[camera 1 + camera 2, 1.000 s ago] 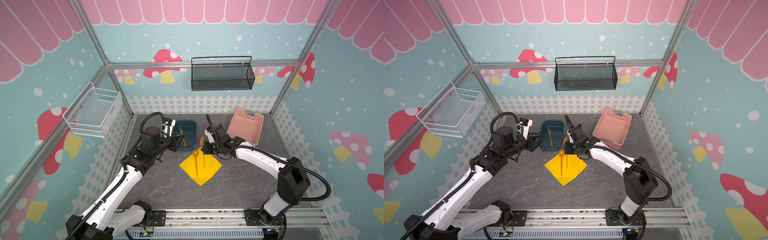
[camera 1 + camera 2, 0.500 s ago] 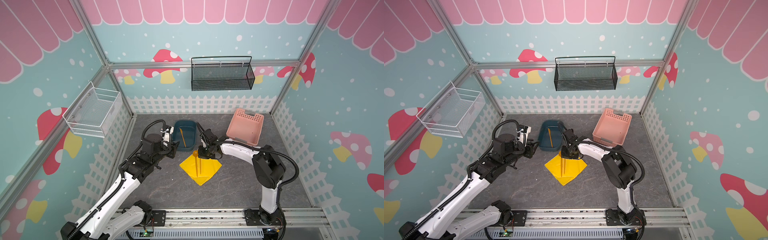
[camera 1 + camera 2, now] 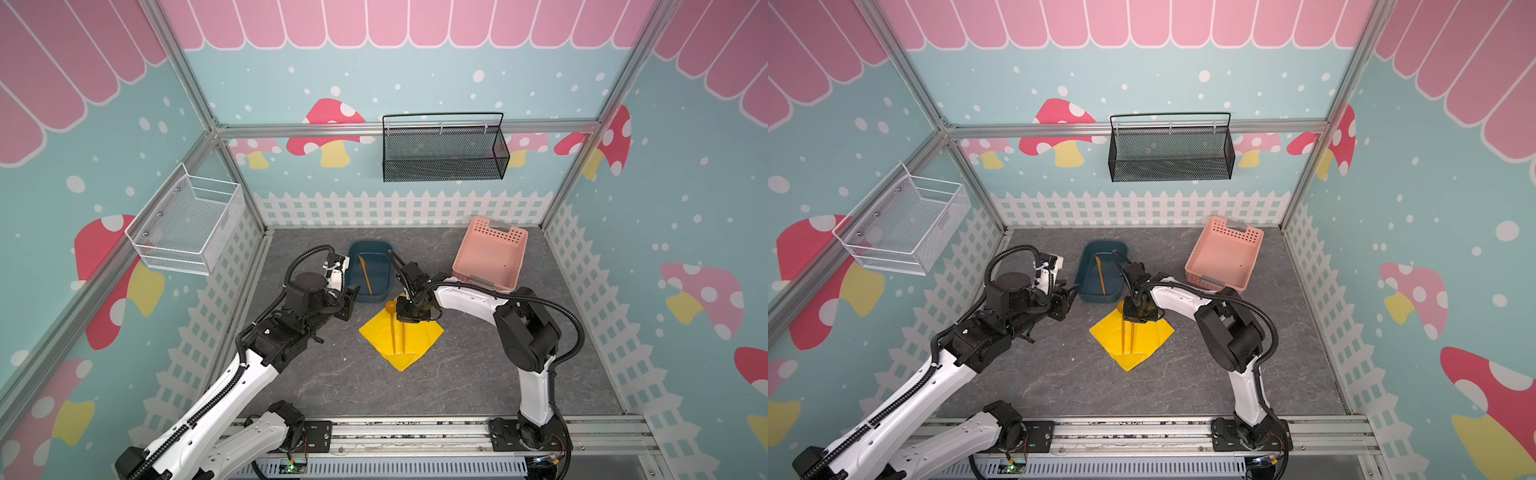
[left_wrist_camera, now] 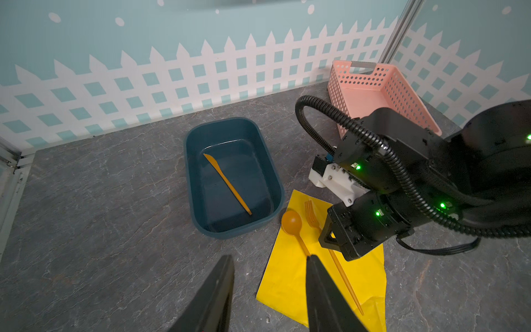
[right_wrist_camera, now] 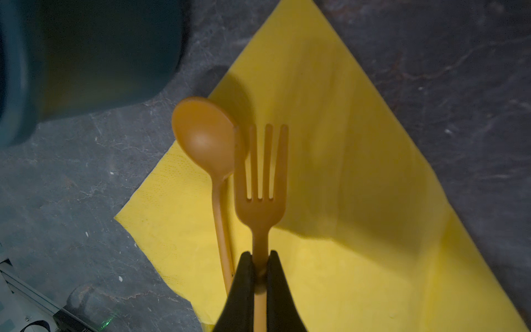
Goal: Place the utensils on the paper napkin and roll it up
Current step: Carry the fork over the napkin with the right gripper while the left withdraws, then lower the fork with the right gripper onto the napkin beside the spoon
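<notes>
The spoon [image 5: 205, 138] lies on the yellow paper napkin [image 5: 344, 201], its round end poking off the edge. The right hand [image 5: 261, 258] pinches the fork [image 5: 260, 209] by its handle, just beside the spoon and low over the napkin. The knife [image 4: 227, 184] lies in the blue tub [image 4: 275, 184]. The left hand [image 4: 269, 260] is spread apart, holding nothing. The knife and the rolling are left, I think.
</notes>
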`<action>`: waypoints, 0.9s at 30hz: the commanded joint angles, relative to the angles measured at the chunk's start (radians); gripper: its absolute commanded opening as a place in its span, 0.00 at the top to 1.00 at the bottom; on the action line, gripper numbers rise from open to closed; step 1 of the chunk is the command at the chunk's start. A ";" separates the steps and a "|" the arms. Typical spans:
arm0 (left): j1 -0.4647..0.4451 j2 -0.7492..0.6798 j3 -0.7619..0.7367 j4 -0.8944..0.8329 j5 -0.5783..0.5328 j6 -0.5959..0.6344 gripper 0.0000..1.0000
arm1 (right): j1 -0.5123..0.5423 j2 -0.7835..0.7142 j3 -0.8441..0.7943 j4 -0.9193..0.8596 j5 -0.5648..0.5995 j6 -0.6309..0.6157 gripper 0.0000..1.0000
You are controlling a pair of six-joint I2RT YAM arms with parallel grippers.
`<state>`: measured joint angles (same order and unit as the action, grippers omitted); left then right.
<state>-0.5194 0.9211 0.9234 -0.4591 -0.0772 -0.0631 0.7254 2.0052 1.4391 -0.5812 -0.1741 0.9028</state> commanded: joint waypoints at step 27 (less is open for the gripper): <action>-0.004 -0.014 -0.010 -0.019 -0.024 0.024 0.57 | 0.014 0.067 0.055 -0.041 0.071 0.011 0.96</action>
<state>-0.5194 0.9180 0.9234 -0.4599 -0.0872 -0.0631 0.7341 2.0552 1.4689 -0.6033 -0.1226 0.9062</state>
